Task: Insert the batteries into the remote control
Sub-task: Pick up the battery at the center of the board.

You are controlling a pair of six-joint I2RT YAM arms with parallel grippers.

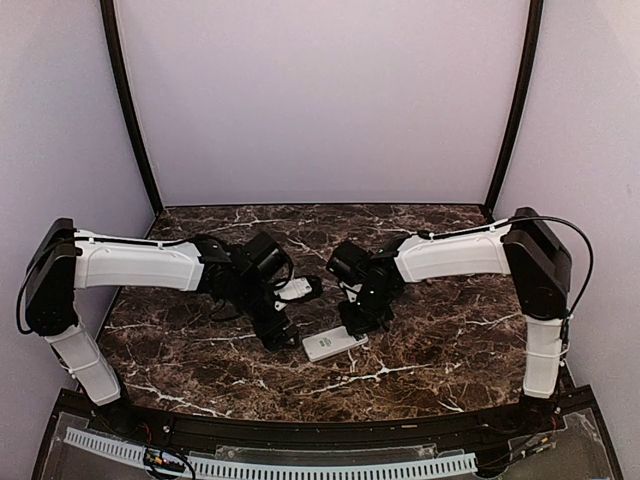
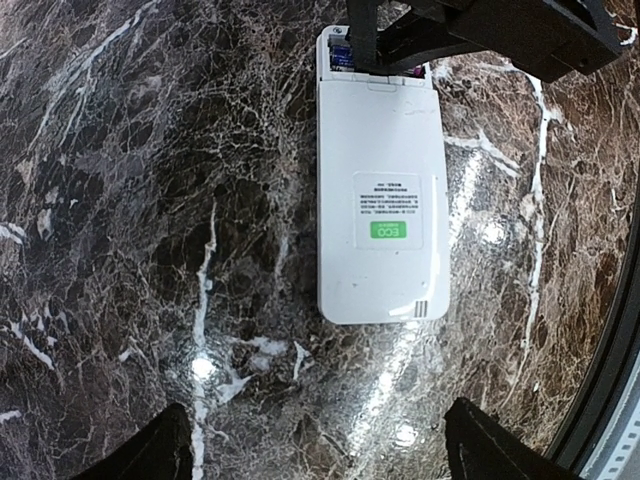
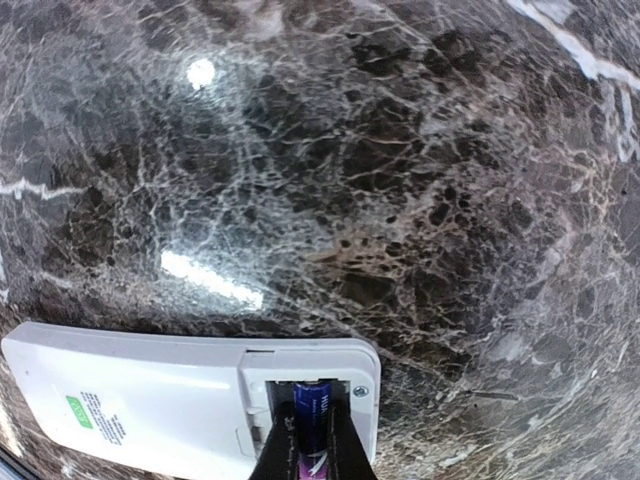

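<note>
Left claw (image 2: 320,458) spread open, holding nothing. Remote control (image 2: 380,170) at its 12 o'clock, back up on marble table (image 2: 120,200); green sticker (image 2: 390,230), print unreadable. Right claw (image 3: 316,450) pinches blue-purple battery (image 3: 318,405) in the open compartment.

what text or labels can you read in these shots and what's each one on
"ECO", as best it reads: green label on the back of the remote control.
Fine print just above it: too small to read.
Print on the battery in the open compartment: too blurred to read.
</note>
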